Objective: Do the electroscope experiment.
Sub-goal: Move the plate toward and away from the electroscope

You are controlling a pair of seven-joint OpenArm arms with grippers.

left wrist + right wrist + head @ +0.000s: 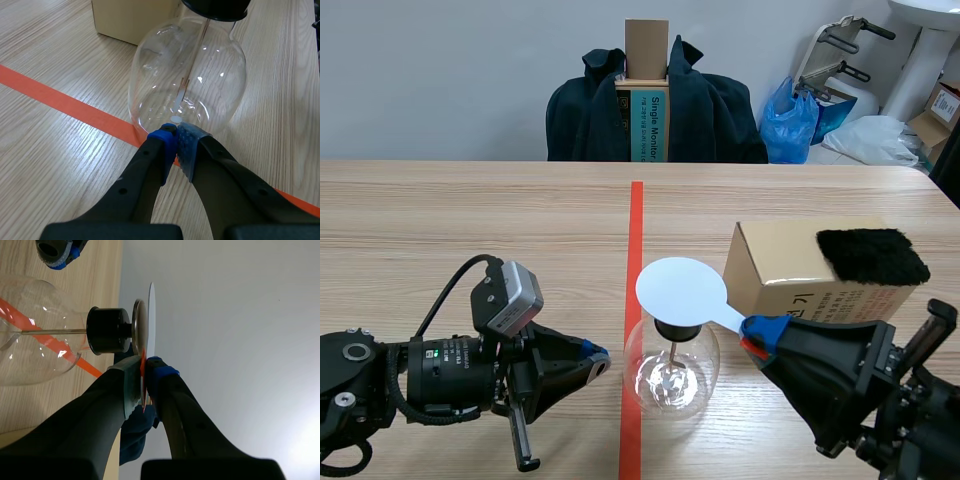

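electroscope (672,372): upright on the desk (470,210)
left pincer (176,136): fingers together, empty, tips at the electroscope's base
right pincer (145,367): clamped on the white disc (680,290), disc over the electroscope's top

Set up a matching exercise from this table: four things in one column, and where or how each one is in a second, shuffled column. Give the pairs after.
Things
1. white disc
2. black cloth
3. glass flask
4. left claw

Places or states
A. lying on top of the cardboard box
B. upright at the orange line
C. held in the right claw, over the flask's top
D. shut on nothing, tips at the flask's base

Pairs: 1-C, 2-A, 3-B, 4-D
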